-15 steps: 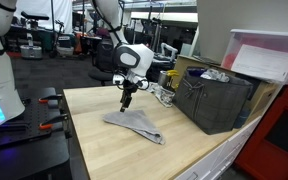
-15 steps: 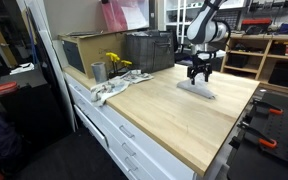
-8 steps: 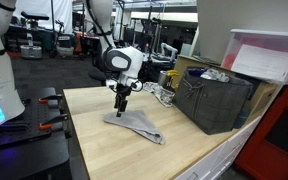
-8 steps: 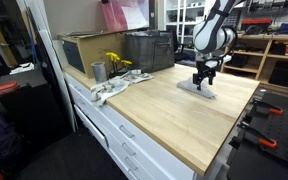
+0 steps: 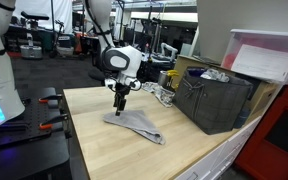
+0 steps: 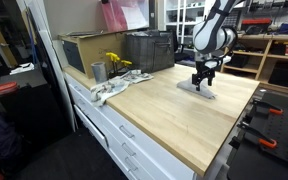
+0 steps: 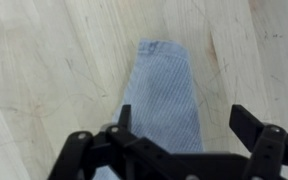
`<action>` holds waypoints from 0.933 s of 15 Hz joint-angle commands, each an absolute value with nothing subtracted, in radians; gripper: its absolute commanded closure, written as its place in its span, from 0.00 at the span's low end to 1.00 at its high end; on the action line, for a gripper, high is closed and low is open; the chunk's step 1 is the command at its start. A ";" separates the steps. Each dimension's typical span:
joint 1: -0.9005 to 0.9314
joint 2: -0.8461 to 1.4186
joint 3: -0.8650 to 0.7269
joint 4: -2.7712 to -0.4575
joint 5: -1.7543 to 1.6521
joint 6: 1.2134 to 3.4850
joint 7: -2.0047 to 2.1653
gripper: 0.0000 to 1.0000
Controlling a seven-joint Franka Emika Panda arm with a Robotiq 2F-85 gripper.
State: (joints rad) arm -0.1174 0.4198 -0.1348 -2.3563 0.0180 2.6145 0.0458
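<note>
— What's beneath the claw [image 5: 118, 108]?
— A cloth [image 5: 136, 125]. It's pale blue-grey with a fine ribbed weave, folded into a rough triangle with a stitched hem at one end.
— Where does it lie?
— Flat on the light wooden table [image 5: 89, 145], apart from the dark crate [image 5: 216, 102].
— And the claw?
— Spread wide, one finger on each side, low over the cloth and gripping nothing.

Exterior views face the table [image 5: 89, 135] from opposite corners; wrist view looks straight down, close
</note>
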 commanded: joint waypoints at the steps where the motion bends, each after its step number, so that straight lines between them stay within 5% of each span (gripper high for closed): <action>1: -0.128 0.414 -0.099 -2.384 0.061 2.615 0.035 0.00; 8: -0.084 0.493 -0.153 -2.385 0.012 2.682 0.116 0.00; 9: -0.080 0.502 -0.164 -2.383 0.011 2.693 0.128 0.25; 10: -0.080 0.508 -0.170 -2.382 0.012 2.700 0.133 0.26; 14: -0.079 0.466 -0.185 -2.405 0.024 2.680 0.160 0.57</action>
